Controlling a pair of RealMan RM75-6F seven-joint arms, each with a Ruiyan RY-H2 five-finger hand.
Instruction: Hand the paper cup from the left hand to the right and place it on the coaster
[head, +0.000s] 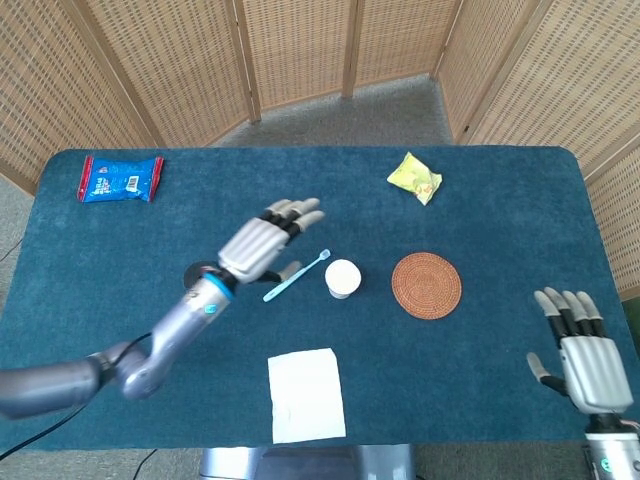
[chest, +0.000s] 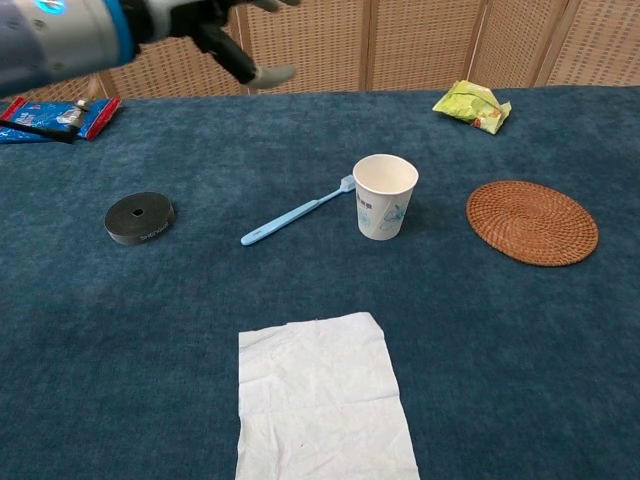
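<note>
— Two hands, both holding nothing?
— Yes. The right hand (head: 583, 362) sits nearest, at the table's front edge, fingers spread. The left hand (head: 264, 243) is raised over the felt-like blue table (head: 500, 200), fingers apart.
— Between them?
— A creased white napkin (chest: 322, 400) by the front edge. The paper cup (chest: 384, 196) stands upright on the cloth, just right of the left hand, beside the round woven coaster (chest: 531, 221) — not on it. A slim blue toothbrush (chest: 296, 215) lies just left of the cup.

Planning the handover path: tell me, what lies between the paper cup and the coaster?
Nothing: only bare blue cloth separates the paper cup and the coaster, seen in both views.
</note>
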